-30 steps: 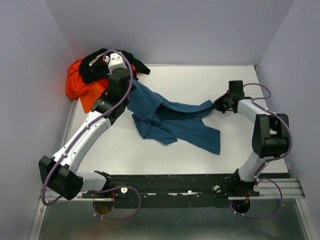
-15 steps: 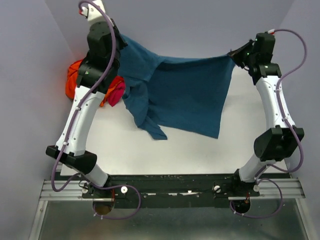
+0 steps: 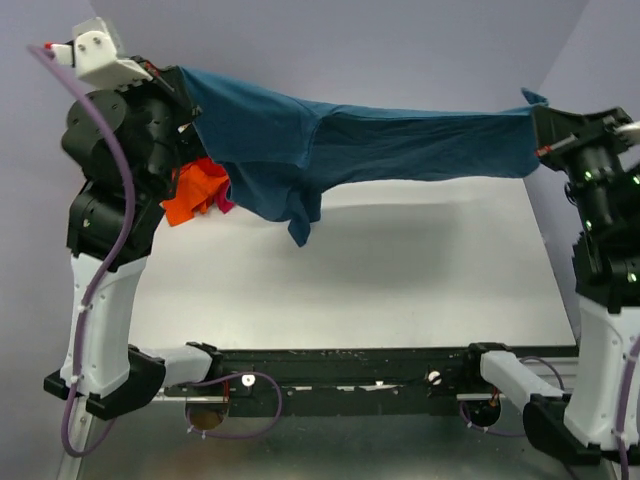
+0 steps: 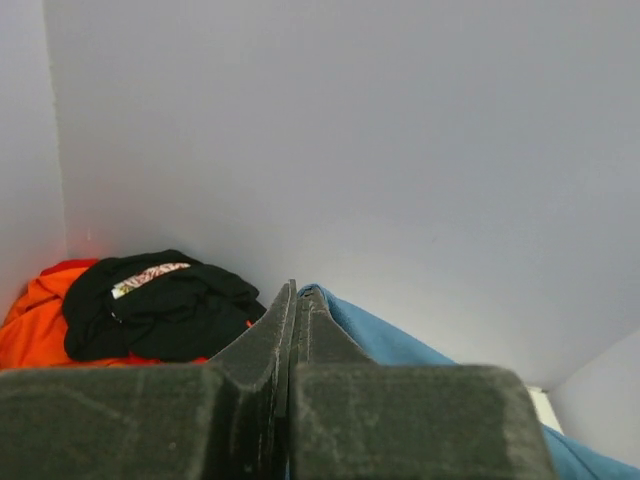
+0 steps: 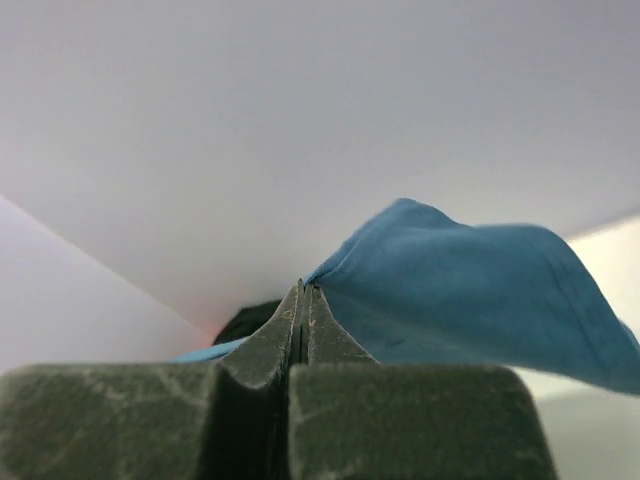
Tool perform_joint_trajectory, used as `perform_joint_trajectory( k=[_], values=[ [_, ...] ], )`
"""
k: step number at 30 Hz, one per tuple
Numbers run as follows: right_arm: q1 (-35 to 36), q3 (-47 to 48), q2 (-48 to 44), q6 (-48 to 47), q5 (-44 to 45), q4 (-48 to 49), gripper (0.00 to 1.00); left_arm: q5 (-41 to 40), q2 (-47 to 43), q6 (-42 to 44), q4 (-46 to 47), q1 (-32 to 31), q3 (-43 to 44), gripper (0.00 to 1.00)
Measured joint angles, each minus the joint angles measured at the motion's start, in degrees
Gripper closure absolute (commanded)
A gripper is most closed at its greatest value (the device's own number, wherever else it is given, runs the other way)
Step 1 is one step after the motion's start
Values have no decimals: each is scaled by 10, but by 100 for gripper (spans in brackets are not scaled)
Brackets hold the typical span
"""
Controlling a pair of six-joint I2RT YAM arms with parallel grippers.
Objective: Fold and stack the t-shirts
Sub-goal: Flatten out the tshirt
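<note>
Although the worktop (image 3: pixel 400 270) will serve for folding, the teal-blue t-shirt (image 3: pixel 400 145) hangs stretched high above it, probably to open flat first. The orange t-shirt (image 3: pixel 190 195) and black t-shirt (image 4: pixel 160 310) lie heaped at the worktop's far left corner. The left jaws and right jaws each pinch one shirt edge tightly.

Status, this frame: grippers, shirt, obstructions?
Shut on teal shirt: left gripper, right gripper. Stretched aloft between them. Heaped far left, clear: orange shirt, black shirt.
</note>
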Motion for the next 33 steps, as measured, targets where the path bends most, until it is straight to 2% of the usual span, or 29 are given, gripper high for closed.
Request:
perform_joint_trajectory(
  k=[5, 10, 14, 21, 24, 26, 28, 33],
  values=[
    [0, -3, -117, -9, -1, -9, 99, 30, -74, -4, 2, 0, -14, 100],
    [0, 47, -121, -19, 9, -27, 99, 64, -91, -8, 30, 0, 1, 100],
    [0, 80, -43, -19, 29, -37, 99, 83, 16, -8, 73, 1, 90, 100],
    [-3, 95, 173, -3, 24, -53, 99, 90, 218, -10, 120, 1, 80, 100],
    [-11, 168, 282, 8, -3, -85, 99, 94, 320, -5, 97, 6, 143, 100],
    [-16, 237, 337, 16, -18, -107, 99, 95, 375, 1, 83, 11, 215, 100],
    [-26, 311, 377, 24, -40, -115, 99, 96, 391, 5, 90, 17, 256, 100],
    [-86, 412, 401, 72, -132, -85, 99, 111, 335, 8, 189, 28, 245, 100]
  ],
)
